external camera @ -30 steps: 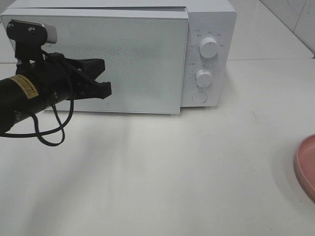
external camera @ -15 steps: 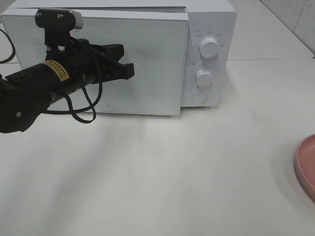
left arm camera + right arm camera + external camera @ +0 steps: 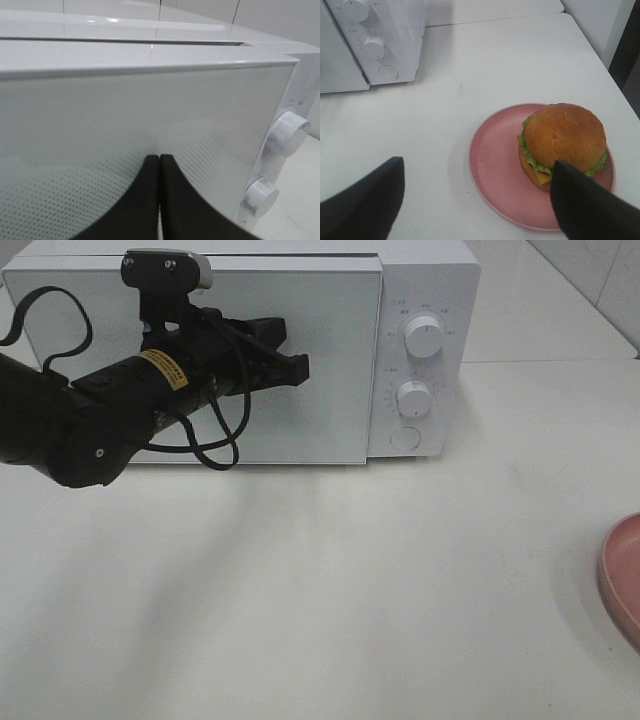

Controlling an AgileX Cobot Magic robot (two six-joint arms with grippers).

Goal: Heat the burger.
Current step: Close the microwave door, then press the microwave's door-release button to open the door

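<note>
Burger (image 3: 563,138) on pink plate (image 3: 495,175); right gripper (image 3: 475,200) wide, empty; left gripper (image 3: 297,367) closed before microwave door (image 3: 330,360).

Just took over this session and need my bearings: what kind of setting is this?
Probably a kitchen-style test bench: a white microwave with its door slightly ajar stands on a white tabletop, a burger sits on a pink plate, and tiled wall shows behind.

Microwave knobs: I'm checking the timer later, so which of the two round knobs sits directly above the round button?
The lower knob; the upper knob sits farther from the button.
</note>
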